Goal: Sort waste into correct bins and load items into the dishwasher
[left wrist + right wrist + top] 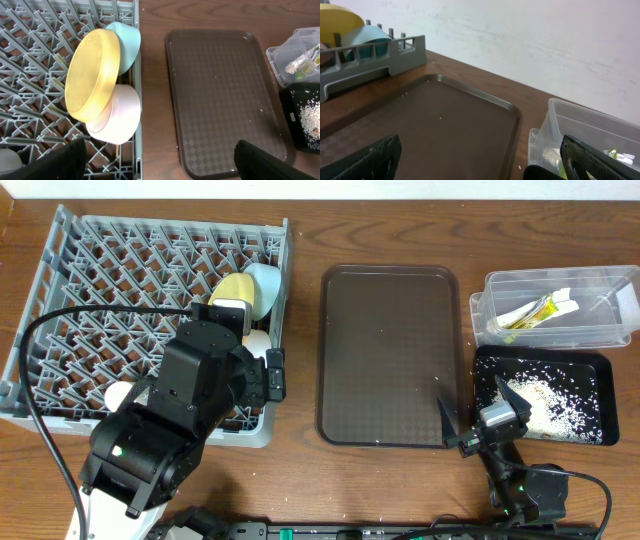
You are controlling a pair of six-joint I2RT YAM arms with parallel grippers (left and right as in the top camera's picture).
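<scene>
The grey dish rack (60, 300) holds the yellow plate (238, 292) on edge. It also holds the light-blue bowl (266, 280), the white bowl (258, 340) and the white cup (119, 394). In the left wrist view, the plate (92, 75), blue bowl (126, 41) and white bowl (117, 119) stand together at the rack's right wall. My left gripper (160, 167) is open and empty over the rack's right side. The wrapper (538, 311) lies in the clear tub (600, 285). Rice crumbs (545, 398) lie in the black tray (603, 370). My right gripper (480, 165) is open and empty, low between the brown tray and black tray.
A dark-brown serving tray (390, 350) lies between the rack and the bins, with a few stray crumbs on it. A pale wall stands behind the table in the right wrist view. A black cable loops over the rack's left side (40, 330).
</scene>
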